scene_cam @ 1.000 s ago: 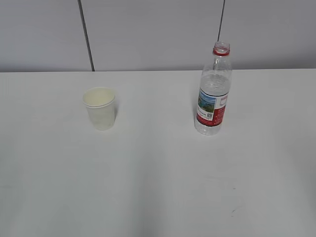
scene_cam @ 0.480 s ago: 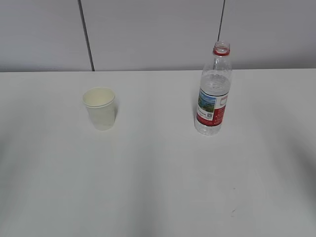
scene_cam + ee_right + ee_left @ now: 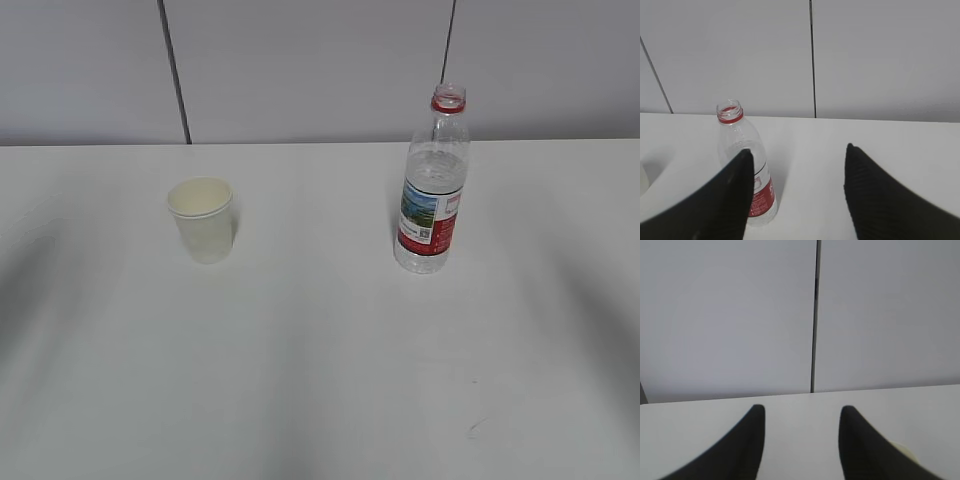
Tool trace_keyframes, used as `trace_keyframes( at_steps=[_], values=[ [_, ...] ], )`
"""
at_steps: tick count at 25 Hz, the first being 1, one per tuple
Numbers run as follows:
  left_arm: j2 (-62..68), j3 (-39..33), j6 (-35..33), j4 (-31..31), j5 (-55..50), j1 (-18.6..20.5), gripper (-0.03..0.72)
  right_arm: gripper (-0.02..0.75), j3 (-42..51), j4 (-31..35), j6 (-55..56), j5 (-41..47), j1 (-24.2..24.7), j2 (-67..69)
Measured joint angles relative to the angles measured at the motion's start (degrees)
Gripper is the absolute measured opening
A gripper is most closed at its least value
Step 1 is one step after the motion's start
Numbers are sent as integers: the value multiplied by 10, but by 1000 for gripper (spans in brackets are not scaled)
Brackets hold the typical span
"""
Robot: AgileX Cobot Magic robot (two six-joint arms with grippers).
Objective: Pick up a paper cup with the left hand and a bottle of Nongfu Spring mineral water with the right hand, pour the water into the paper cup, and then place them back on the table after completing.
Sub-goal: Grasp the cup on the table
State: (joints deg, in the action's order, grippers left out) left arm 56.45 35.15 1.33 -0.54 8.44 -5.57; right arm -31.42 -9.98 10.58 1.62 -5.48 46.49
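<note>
A white paper cup [image 3: 203,219] stands upright on the white table [image 3: 320,350], left of centre. An uncapped clear water bottle [image 3: 433,185] with a red and white label and a red neck ring stands upright to the right, with clear water inside. In the exterior view neither arm shows, only soft shadows at both sides. In the left wrist view my left gripper [image 3: 801,411] is open and empty, and a sliver of the cup [image 3: 906,452] shows behind its right finger. In the right wrist view my right gripper [image 3: 798,151] is open, with the bottle [image 3: 752,170] partly behind its left finger.
A grey panelled wall [image 3: 320,70] with dark vertical seams runs behind the table. A small dark scuff mark [image 3: 472,430] lies on the tabletop at the front right.
The cup and bottle have not moved. The soft shadows at the left and right edges of the table have grown darker and spread inward.
</note>
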Motion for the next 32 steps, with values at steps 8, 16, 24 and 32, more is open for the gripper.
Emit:
trace_keyframes(
  at_steps=[8,16,24,32],
  values=[
    [168,-68,45,23,252,0,311,428,0,-1,0,-37,0,46],
    [318,-134,122,153,473,0,311,428,0,-1,0,-71,0,65],
    [434,-140,123,207,562,0,311,428,0,-1,0,-89,0,72],
    [535,-130,123,250,567,0,340,428,0,-2,0,-90,0,72]
  ],
)
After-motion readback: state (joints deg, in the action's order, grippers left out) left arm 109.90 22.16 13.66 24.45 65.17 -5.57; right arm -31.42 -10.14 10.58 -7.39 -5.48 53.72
